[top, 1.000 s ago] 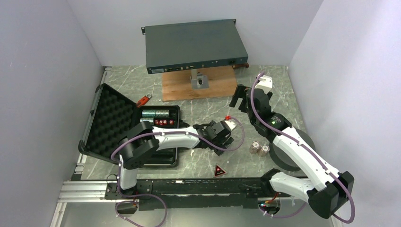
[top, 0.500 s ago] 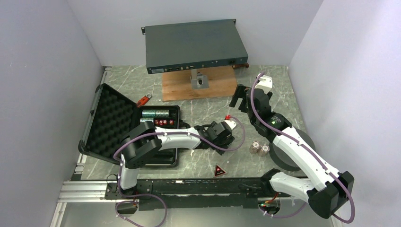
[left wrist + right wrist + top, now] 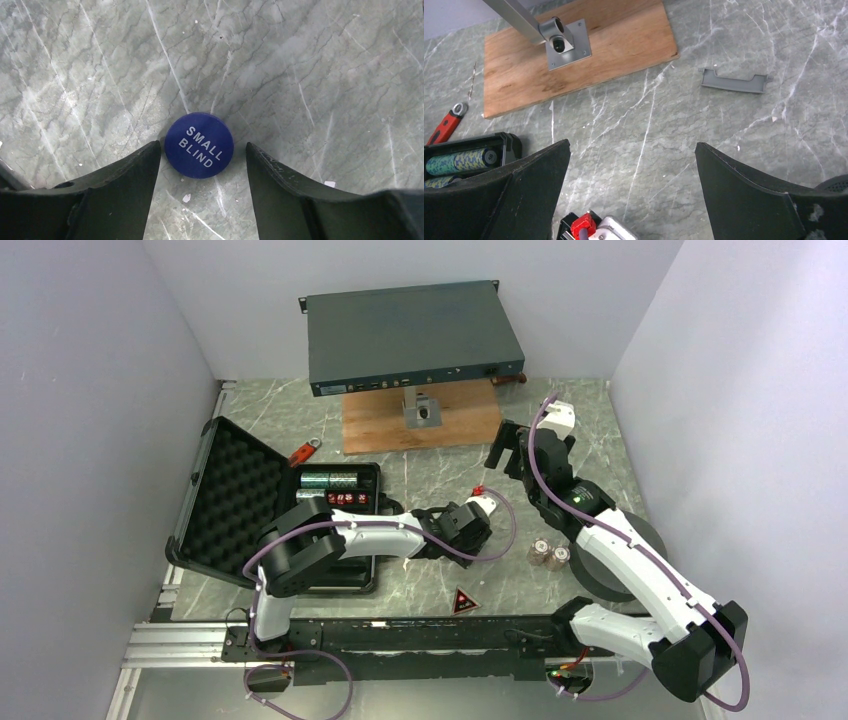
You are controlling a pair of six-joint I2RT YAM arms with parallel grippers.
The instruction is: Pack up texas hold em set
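Two YAM arms reach over a grey marble table (image 3: 420,475); near the centre of the overhead frame the left gripper (image 3: 201,148) sits low over the stone, jaws unclenched and straddling a blue disc (image 3: 199,145) that lies flat between its black fingers (image 3: 125,185), with a sliver of bare stone on either side, wider on the right; being round, the disc has no long axis, but its white lettering, SMALL BLIND, slopes from upper left to lower right in the left wrist view; up and to the right, the right gripper (image 3: 632,145) hangs above the table, jaws spread wide with nothing between them; at left of the overhead frame the black case (image 3: 340,585) lies open, long axis running top to bottom, its egg-crate foam lid (image 3: 235,495) thrown back to the left; chip rolls (image 3: 330,479) lie on their sides across its upper end, axis left to right, with red dice (image 3: 345,498) just below them; two short chip stacks (image 3: 548,554) stand right of centre; a red triangle marker (image 3: 463,601) lies low in the frame, apex up; a rack unit (image 3: 410,335) sits above a wooden board (image 3: 385,425) at the top.
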